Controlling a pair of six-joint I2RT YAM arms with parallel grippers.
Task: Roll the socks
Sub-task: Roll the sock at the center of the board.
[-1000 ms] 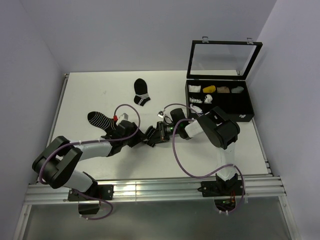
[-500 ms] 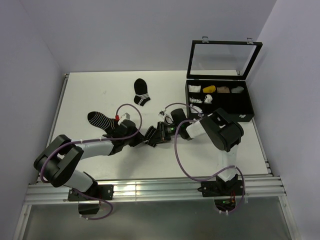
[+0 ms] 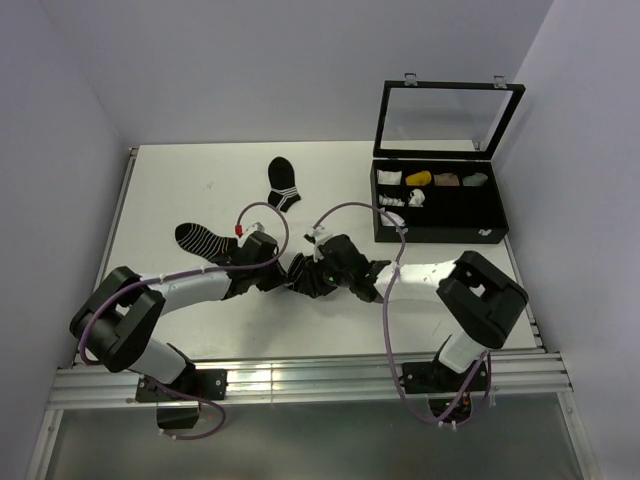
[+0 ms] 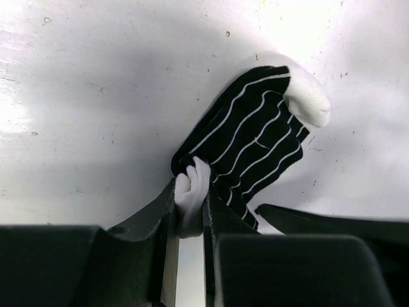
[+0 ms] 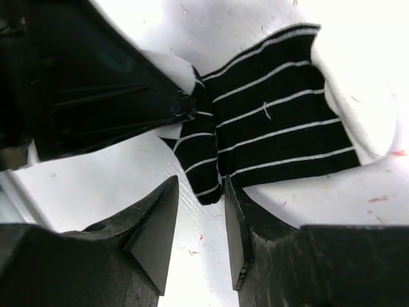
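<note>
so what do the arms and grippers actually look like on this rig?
Both match: the left arm and right arm have pale silver-grey links between chunky black joint housings. A purple cable loops loosely along each. There is a small red tag near the left wrist. The left gripper and right gripper each have two plain black wedge-shaped fingers, with no markings visible.

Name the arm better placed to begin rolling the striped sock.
Left, probably: the left gripper pinches white fabric at the sock's end, while the right gripper merely straddles a corner, unclamped.

Knit cloth socks (image 4: 255,141), matt black plastic left claw (image 4: 190,199), speckled matt table (image 4: 96,96)
</note>
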